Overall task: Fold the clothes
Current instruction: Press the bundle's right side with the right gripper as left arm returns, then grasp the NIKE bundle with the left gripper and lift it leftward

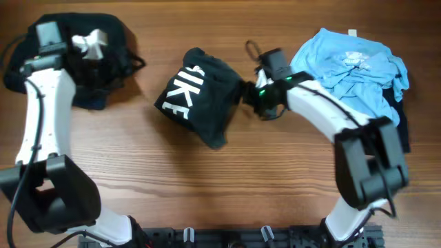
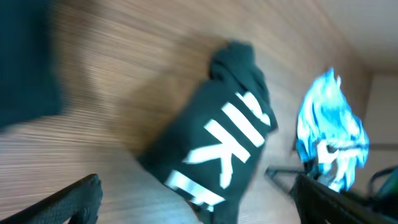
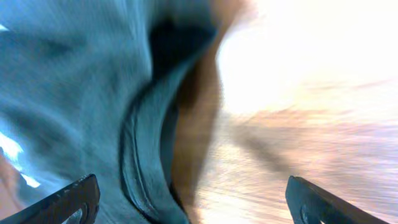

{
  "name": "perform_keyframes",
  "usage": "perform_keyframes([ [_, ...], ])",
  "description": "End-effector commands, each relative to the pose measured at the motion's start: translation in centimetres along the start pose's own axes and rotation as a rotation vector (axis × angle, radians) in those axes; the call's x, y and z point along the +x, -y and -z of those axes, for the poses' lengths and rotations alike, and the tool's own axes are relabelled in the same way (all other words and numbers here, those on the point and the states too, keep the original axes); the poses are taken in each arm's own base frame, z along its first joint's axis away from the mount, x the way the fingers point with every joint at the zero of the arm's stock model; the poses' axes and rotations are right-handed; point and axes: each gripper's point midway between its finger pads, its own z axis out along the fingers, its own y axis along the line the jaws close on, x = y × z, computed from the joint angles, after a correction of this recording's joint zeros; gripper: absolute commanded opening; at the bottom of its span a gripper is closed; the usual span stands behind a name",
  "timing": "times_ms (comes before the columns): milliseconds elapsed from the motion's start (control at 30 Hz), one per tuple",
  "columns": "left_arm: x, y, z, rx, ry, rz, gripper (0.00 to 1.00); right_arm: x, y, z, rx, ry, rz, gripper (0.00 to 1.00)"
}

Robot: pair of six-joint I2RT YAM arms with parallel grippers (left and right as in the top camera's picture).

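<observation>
– Where's the lettered shirt point(image 1: 196, 96)?
– Its edge sits between the jaws of my right gripper point(image 3: 189, 208), which are wide apart with nothing clamped.
– What does overhead add?
– Shirt crumpled mid-table; my right arm bent toward it; light blue shirt point(image 1: 351, 65) behind; left gripper point(image 1: 93, 43), jaws spread, above the dark pile point(image 1: 96, 93).

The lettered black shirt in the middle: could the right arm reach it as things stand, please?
Probably yes. The right gripper sits open right at the edge of the lettered black shirt, and nothing appears to lie between them.
</observation>
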Motion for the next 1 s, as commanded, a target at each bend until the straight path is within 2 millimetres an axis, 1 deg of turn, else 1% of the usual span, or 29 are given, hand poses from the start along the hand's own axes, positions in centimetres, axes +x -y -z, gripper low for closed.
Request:
perform_keyframes([
  [0, 4.0, 7.7, -3.0, 0.052, -0.09, -0.251, 1.0, -7.0, 1.0, 11.1, -0.035, 0.279, 0.026, 0.99],
  [33, 4.9, 8.9, -4.1, 0.029, -0.098, -0.309, 0.99, -8.0, 2.0, 13.3, -0.029, 0.316, 0.016, 0.99],
  [100, 6.6, 11.0, -6.3, -0.056, -0.095, -0.435, 0.99, -9.5, 4.5, 17.1, -0.005, 0.375, -0.016, 0.99],
  [167, 7.9, 12.0, -7.8, -0.14, -0.083, -0.525, 1.0, -10.2, 6.4, 19.1, -0.006, 0.396, -0.027, 0.99],
  [233, 9.1, 12.3, -9.4, -0.272, -0.062, -0.621, 1.0, -10.1, 8.5, 20.2, -0.027, 0.382, -0.074, 0.99],
  [300, 10.3, 12.4, -10.7, -0.388, -0.046, -0.704, 0.99, -9.6, 10.7, 20.9, -0.001, 0.37, -0.133, 0.99],
  [367, 11.9, 12.5, -12.2, -0.471, -0.048, -0.763, 1.0, -9.5, 11.7, 21.2, 0.007, 0.367, -0.163, 1.0],
  [500, 12.7, 11.1, -13.6, -0.645, 0.001, -0.765, 0.99, -9.5, 11.8, 21.3, 0.007, 0.368, -0.17, 1.0],
  [567, 13.3, 10.5, -14.7, -0.7, 0.005, -0.768, 0.99, -9.5, 11.8, 21.3, 0.007, 0.368, -0.17, 1.0],
  [667, 14.1, 9.6, -16.0, -0.736, -0.001, -0.739, 0.99, -9.5, 11.8, 21.3, 0.007, 0.368, -0.17, 0.99],
  [833, 15.1, 8.4, -17.6, -0.763, -0.022, -0.699, 0.99, -9.6, 11.8, 21.3, 0.007, 0.371, -0.167, 1.0],
  [967, 15.5, 9.0, -18.2, -0.744, -0.01, -0.711, 0.99, -9.6, 11.8, 21.3, 0.008, 0.373, -0.156, 0.99],
])
